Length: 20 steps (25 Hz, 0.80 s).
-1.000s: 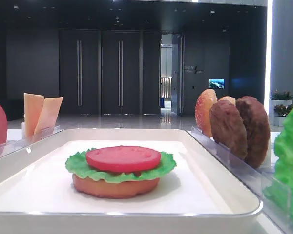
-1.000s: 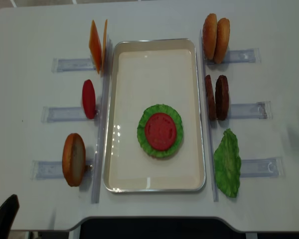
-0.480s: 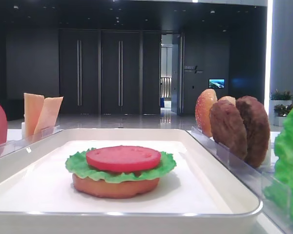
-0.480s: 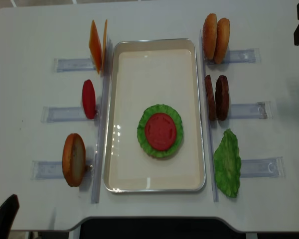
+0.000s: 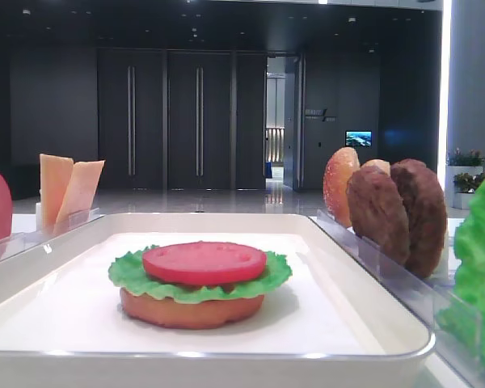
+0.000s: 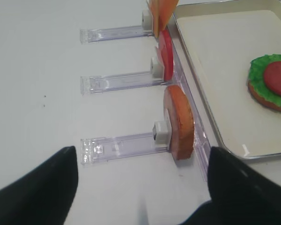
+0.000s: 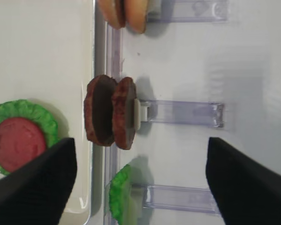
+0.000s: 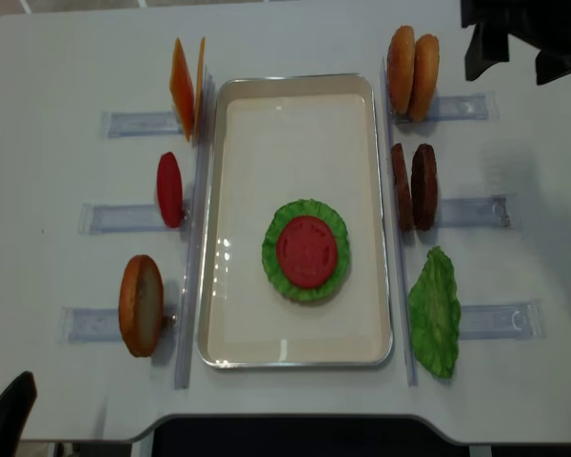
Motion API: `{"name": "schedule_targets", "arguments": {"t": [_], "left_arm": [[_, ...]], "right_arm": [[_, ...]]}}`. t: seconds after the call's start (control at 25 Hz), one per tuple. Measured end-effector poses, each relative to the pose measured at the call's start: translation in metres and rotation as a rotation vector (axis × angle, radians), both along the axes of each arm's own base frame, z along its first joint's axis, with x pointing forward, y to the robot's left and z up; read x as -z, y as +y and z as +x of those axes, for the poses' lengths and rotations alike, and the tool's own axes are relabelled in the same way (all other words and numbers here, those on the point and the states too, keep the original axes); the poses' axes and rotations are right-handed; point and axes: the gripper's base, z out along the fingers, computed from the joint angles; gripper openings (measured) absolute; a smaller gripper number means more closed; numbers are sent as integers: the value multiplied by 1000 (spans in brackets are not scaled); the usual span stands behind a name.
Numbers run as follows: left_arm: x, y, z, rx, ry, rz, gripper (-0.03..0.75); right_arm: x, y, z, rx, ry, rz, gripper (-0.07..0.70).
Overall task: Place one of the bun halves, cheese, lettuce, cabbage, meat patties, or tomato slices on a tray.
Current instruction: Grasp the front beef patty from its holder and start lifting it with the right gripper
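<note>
The white tray [image 8: 295,90] holds a bun half topped with lettuce and a tomato slice [image 8: 306,250]. Two meat patties [image 8: 414,187] stand on edge in a clear rack to its right, and in the right wrist view the meat patties [image 7: 110,117] lie ahead of my jaws. My right gripper [image 8: 519,59] hangs open at the far right, above the table beyond the bun halves [image 8: 412,71], holding nothing. Wide open and empty, my left gripper [image 6: 143,187] sits near the front left, short of a bun half [image 6: 180,122].
Cheese slices [image 8: 186,86], a tomato slice [image 8: 169,188] and a bun half [image 8: 141,305] stand in racks left of the tray. A lettuce leaf [image 8: 434,309] leans in the front right rack. Clear rack strips [image 8: 471,211] stick out sideways on both sides.
My right gripper has come into the overhead view from the top right and moved left toward the bun rack. The left gripper and all food pieces stay put.
</note>
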Motion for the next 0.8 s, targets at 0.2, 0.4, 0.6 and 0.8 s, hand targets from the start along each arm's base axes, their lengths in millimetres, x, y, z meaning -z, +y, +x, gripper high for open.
{"name": "schedule_targets", "arguments": {"t": [0.2,0.4,0.6,0.8], "left_arm": [[0,0,0,0,0,0,661],[0,0,0,0,0,0,661],[0,0,0,0,0,0,661],[0,0,0,0,0,0,661]], "right_arm": [[12,30,-3,-29,44,-8,539],[29,48,1,-42,97,-32,539],[50,65,5,-63,154,-59,539],[63,74,11,-66,166,-62,539]]}}
